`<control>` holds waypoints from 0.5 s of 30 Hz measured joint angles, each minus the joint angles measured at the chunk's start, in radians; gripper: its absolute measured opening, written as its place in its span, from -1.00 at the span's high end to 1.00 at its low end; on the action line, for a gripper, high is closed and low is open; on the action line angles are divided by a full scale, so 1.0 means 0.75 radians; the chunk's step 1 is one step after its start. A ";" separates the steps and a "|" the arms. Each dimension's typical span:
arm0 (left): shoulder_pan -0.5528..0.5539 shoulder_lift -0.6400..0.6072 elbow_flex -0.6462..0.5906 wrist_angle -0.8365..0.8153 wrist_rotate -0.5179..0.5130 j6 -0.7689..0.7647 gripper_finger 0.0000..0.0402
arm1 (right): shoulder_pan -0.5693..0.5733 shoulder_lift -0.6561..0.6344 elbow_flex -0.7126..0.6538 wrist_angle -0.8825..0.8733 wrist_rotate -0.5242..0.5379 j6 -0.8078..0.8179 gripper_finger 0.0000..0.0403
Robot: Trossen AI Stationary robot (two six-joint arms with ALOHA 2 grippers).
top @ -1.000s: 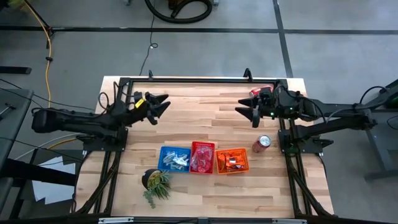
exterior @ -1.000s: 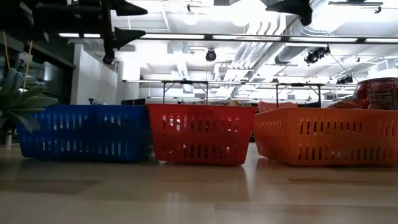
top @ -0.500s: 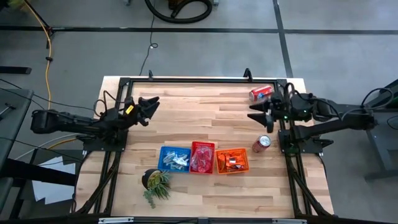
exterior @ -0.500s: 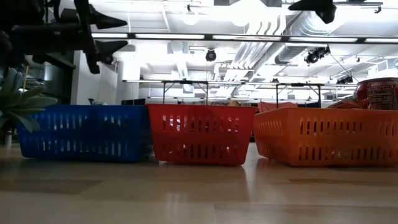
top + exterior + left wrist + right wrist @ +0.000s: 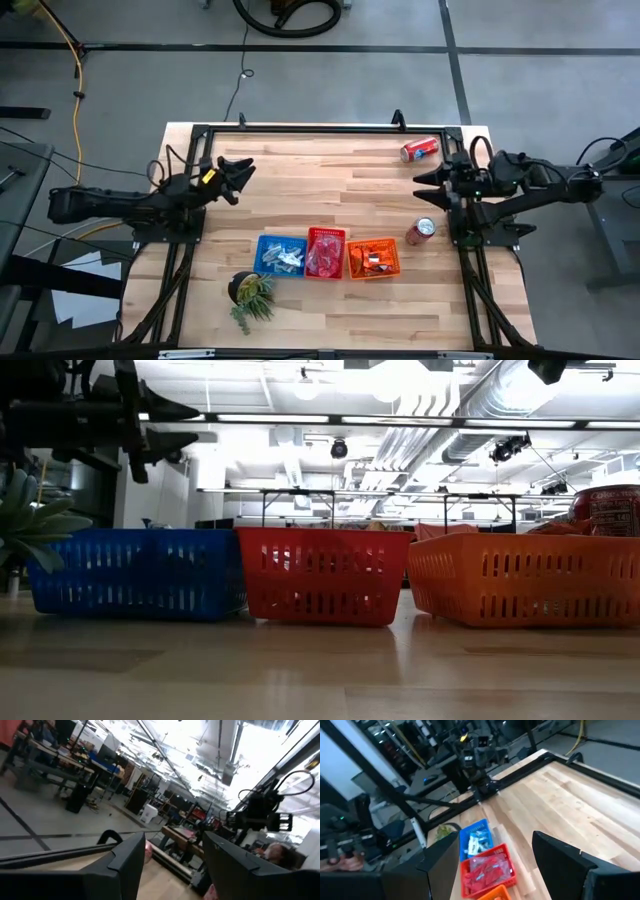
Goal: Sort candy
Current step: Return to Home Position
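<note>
- The candy (image 5: 325,257) lies sorted in three small baskets standing side by side near the front of the wooden table (image 5: 330,185). Silvery packets sit in the blue basket (image 5: 265,245), pink and red ones in the red basket (image 5: 311,236), orange ones in the orange basket (image 5: 352,270).
- No loose packet shows on the bare wood in the high view, so the sorting looks finished.
- The left gripper (image 5: 240,175) hangs over the table's left edge with its fingers about half open and nothing between them. A second ago it reached farther in toward the middle.
- The right gripper (image 5: 422,188) has likewise pulled back to the right edge, its fingers well apart and empty.
- Both arms appear to be retreating to their rest poses, well apart from the baskets.
- With the right arm withdrawn, a red soda can (image 5: 420,149) lying on its side at the far right corner is now in full view. A second can (image 5: 421,231) stands just beside the orange basket.
- A small potted plant (image 5: 250,293) sits just in front of the blue basket.
</note>
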 joint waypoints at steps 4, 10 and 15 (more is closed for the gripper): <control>0.000 -0.130 0.000 -0.157 0.006 0.046 0.18 | 0.005 -0.006 0.000 0.000 0.061 0.008 -0.22; 0.000 -0.308 0.000 -0.419 0.122 0.047 0.48 | 0.005 -0.005 0.000 0.000 0.130 0.043 -0.22; 0.000 -0.433 0.000 -0.549 0.192 0.112 0.83 | 0.005 -0.005 0.000 0.001 0.209 0.058 -0.22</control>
